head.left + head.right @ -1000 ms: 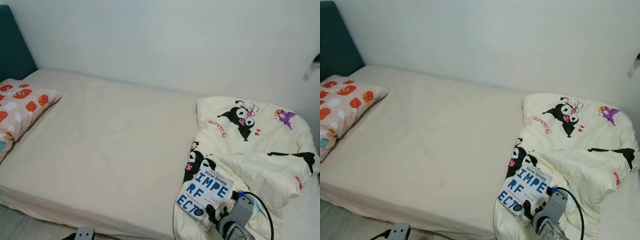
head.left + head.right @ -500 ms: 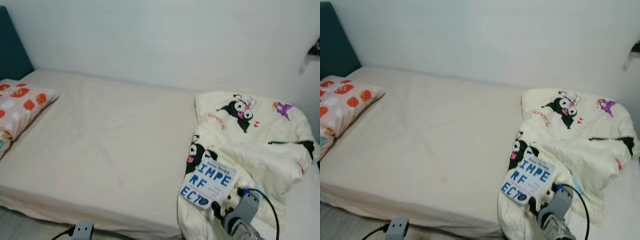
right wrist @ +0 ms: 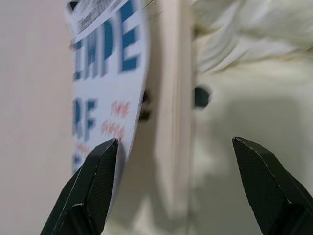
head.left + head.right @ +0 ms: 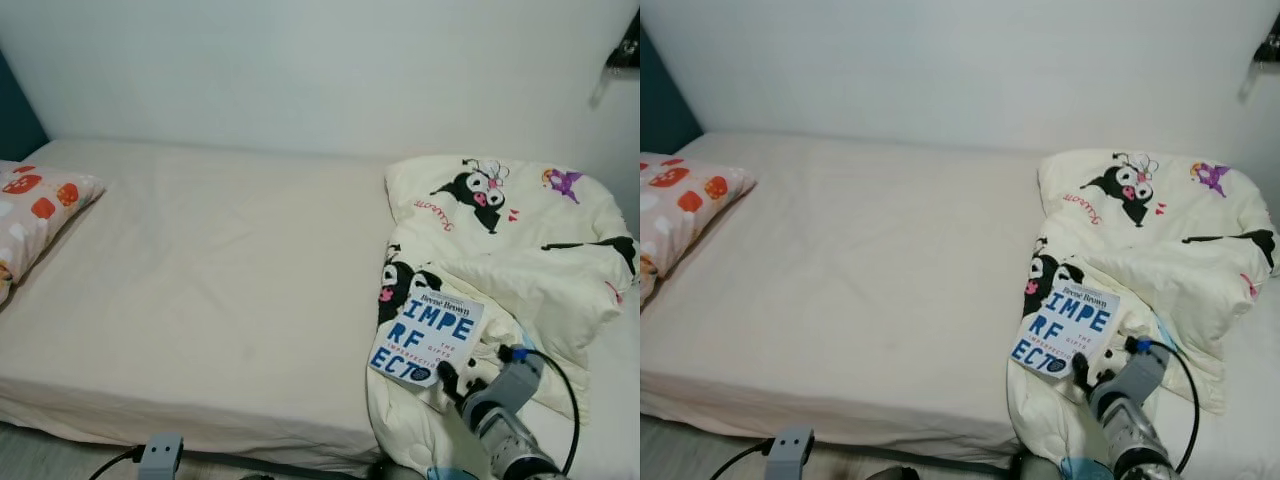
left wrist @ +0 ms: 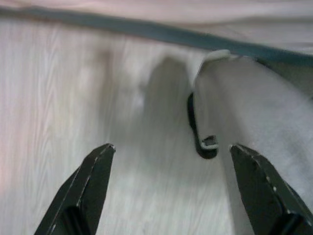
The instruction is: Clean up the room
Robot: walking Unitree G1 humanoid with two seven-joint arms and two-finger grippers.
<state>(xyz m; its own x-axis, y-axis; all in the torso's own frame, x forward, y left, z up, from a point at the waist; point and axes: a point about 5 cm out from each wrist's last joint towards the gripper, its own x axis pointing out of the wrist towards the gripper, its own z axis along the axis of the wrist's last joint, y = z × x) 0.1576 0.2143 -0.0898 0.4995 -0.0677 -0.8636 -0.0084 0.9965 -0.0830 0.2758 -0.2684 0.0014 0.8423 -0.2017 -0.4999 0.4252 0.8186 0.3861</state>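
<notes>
White paperback book [image 4: 428,339] with blue lettering lies on our crumpled cream cartoon-print duvet [image 4: 500,270] at the bed's near right, our right gripper [image 3: 178,188] wide open around its edge, so soft bedding could snag instead.

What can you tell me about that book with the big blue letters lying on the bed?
The book is a white paperback with large blue block letters, smaller red words and a dark author line on top. It lies closed and cover up, tilted, on the crumpled cartoon-print comforter, near the bed's front edge. In the right wrist view its pale page edges show. The right pincer is open, its black fingers either side of the book's edge, not yet gripping.
</notes>
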